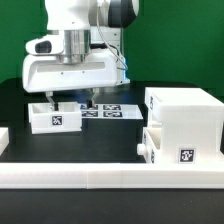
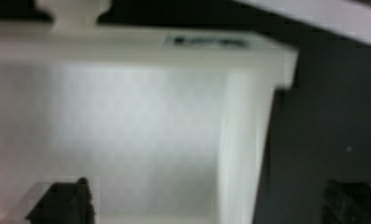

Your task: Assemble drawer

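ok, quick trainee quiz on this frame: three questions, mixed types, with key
1. True or false: the end effector is shut on the loose tray.
2. In the exterior view, on which side does the drawer shell stand? A) left B) right C) centre
3. Fill in: in the exterior view, the flat tagged piece lying between the loose tray and the drawer shell is the ____.

Key:
1. False; the wrist view shows its fingers wide apart.
2. B
3. marker board
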Controlling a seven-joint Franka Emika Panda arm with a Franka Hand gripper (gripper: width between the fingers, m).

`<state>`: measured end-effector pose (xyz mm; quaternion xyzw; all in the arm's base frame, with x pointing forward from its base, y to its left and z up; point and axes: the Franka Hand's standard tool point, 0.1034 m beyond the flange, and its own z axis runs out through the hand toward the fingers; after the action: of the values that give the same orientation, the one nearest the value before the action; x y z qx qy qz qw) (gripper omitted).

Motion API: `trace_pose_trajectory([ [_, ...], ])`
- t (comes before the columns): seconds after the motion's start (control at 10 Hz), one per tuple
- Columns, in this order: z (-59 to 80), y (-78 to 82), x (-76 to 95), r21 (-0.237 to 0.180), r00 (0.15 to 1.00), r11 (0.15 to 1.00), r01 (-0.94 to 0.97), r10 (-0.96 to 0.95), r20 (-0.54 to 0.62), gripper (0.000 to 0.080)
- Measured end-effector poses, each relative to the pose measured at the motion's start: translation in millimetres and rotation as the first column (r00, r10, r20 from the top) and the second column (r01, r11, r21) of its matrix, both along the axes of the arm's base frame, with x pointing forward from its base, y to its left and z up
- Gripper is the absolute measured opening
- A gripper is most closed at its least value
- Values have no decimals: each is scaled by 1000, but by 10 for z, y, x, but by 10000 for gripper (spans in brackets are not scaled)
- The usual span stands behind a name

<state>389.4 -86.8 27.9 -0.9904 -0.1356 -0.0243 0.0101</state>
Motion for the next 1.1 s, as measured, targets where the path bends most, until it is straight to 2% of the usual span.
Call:
trace_pose_trajectory([
  [0.3, -207, 35, -144, 0, 1000, 1000, 0, 0, 1, 649],
  [0.8, -239, 51, -215, 1, 1000, 1000, -1, 1, -4, 649],
  [1.0, -240, 38, -221, -1, 1000, 1000, -9, 9, -4, 397],
  [1.1, -240, 40, -219, -1, 1000, 1000, -10, 10, -4, 397],
])
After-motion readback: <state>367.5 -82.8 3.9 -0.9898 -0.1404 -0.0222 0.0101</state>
